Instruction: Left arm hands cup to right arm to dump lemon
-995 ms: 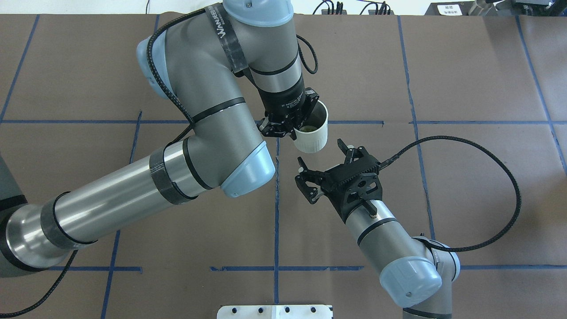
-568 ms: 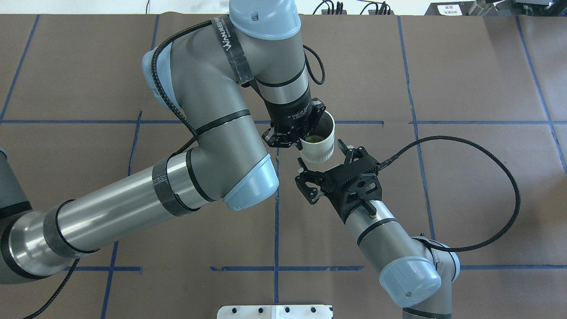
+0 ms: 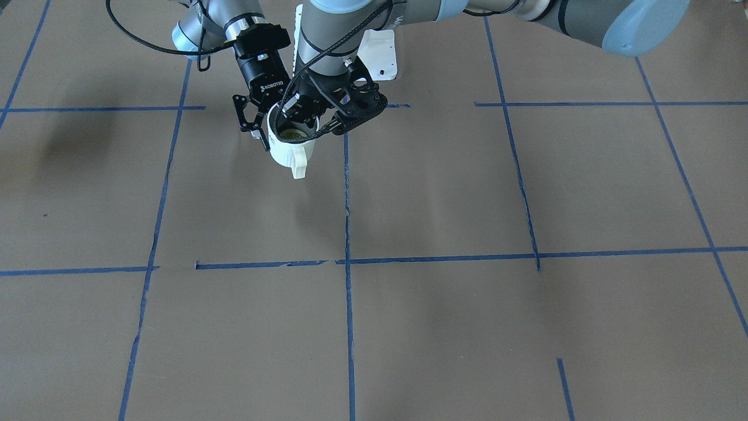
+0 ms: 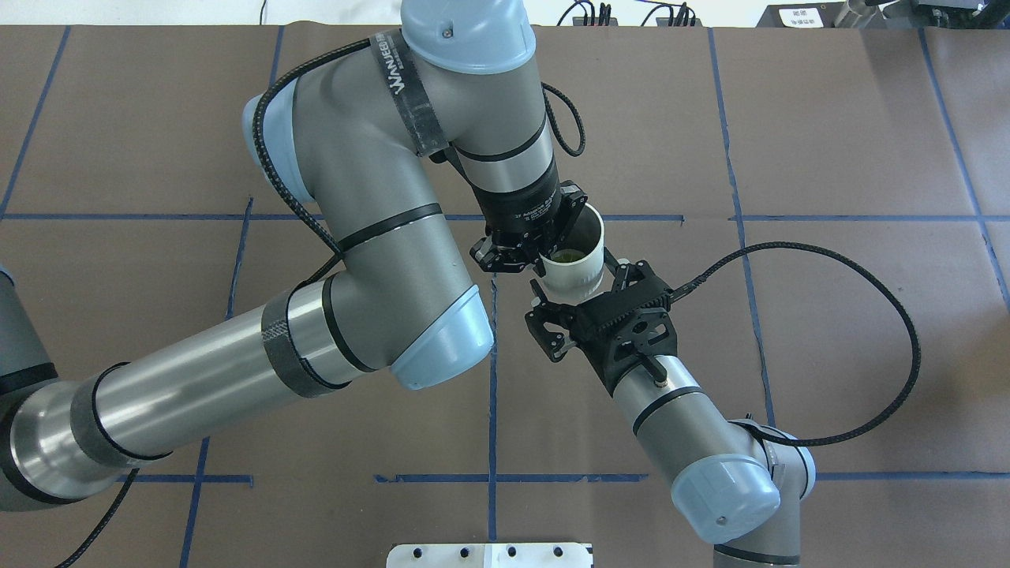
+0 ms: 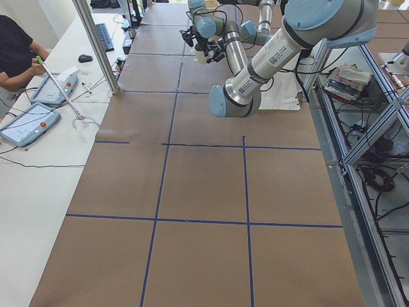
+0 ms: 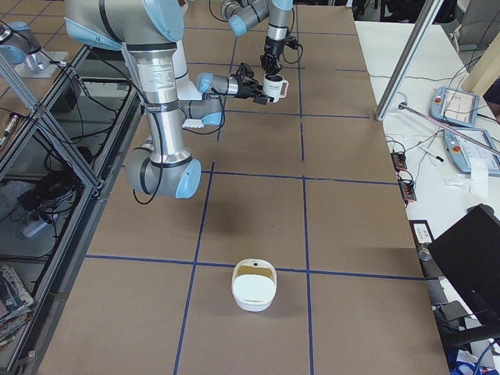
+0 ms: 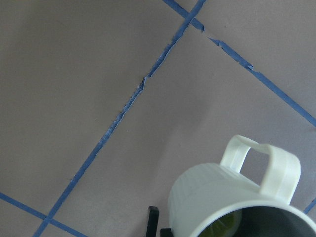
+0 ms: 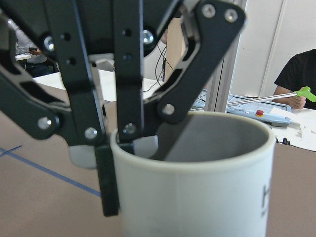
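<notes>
Fingers (image 8: pixel 106 185) of the left gripper (image 4: pixel 544 251): pinched on the wall of the cup (image 4: pixel 576 276) at the rim, one inside the mouth and one outside, coming down from above. Holds the white cup clear of the tabletop (image 4: pixel 828 142), mouth up. Grey inside, smooth loop handle (image 3: pixel 299 165) turned away from the robot's base, dark lettering (image 8: pixel 265 197) on the side, cropped too far to read. Lemon (image 4: pixel 566 255): small yellow-green piece low inside the cup, partly hidden behind the inner finger.

Fingers (image 4: pixel 546 327) of the right gripper (image 4: pixel 571 278): spread wide, gripping nothing. Reaches in from the robot's side, nearly level in the exterior right view, with one thin linkage finger on each side of the cup's lower body. Contact between the white tips and the cup wall: cannot tell, at most just beside it.

Meeting place of the two grippers: above the middle of the tabletop, beside the crossing of blue tape lines (image 4: pixel 493 410) on the brown covering.

Toward the tabletop's end on the robot's right, well apart from the cup: white rounded container (image 6: pixel 254 285), resting flat across one of the tape lines.
</notes>
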Available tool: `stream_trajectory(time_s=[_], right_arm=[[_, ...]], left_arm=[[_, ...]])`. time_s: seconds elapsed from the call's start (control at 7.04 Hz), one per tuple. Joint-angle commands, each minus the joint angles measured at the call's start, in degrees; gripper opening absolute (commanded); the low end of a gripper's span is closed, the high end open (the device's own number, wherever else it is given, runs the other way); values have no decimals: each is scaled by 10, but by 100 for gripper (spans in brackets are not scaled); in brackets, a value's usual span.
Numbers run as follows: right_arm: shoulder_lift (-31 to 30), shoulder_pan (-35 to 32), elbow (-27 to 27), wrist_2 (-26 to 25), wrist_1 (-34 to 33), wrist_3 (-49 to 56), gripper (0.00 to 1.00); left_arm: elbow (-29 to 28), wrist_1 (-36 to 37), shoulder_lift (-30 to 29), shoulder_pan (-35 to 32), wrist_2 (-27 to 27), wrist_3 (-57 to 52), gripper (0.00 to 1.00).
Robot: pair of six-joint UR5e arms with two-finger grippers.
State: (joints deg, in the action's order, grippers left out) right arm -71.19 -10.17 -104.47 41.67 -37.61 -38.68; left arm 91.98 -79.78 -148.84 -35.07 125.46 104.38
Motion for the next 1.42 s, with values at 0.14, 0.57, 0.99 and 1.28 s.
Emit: stream_trajectory(time_s=[0.14,0.57,0.99,1.28], right_arm=[[3,-1,9,-2,-1,0,35],[-2,1,16,-11,3,0,29],[-108,-6,-36,-60,10,-20,29],[-252,-43,-52,-74,123,-122,20]], left_arm=[[12,2,5,0,17,0,59],[73,2,33,-1,14,0,100],[137,1,77,-32,9,-10,100],[137,0,80,-32,4,-10,100]])
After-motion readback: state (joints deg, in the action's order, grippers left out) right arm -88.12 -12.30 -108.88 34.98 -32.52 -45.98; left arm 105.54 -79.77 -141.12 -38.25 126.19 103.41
